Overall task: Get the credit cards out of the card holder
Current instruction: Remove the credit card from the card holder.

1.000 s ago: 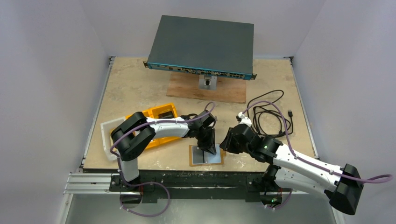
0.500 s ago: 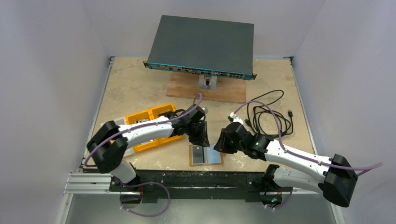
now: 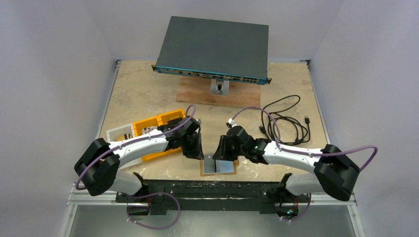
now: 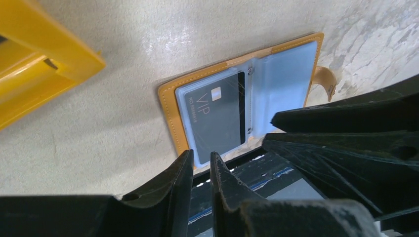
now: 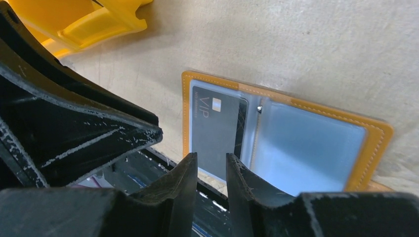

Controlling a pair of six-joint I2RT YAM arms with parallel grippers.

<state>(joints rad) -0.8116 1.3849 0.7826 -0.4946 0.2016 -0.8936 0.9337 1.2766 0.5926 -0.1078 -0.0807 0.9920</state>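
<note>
Wallet-type card holder is lying opened flat at the near edge of the table, roughly centre, with both claws crowding it from the far side. The left gripper hangs just off its far-left corner. The right gripper is over its far edge, close beside the left one. In each wrist view the fingertips line up with the border of the card-side page, but I can't tell if either one is actually touching it.

The left claw is nearly shut, just a thin slit between the fingers, the right one is partly open, and nothing is pinched in either.

Both arms are stretched out low with elbows pushed wide to the left and right. The forearms run inward almost level with the table, and the wrists meet over the holder. The left forearm crosses the near side of the yellow-orange tray.

The holder is tan-orange with a stitched rim, clear sleeves inside and a small strap tab poking off the right edge. The left page shows a dark grey credit card printed "VIP" with a black stripe, tucked in its sleeve. The right sleeve just looks pale blue-grey, and I can't tell if a card is in there.
</note>
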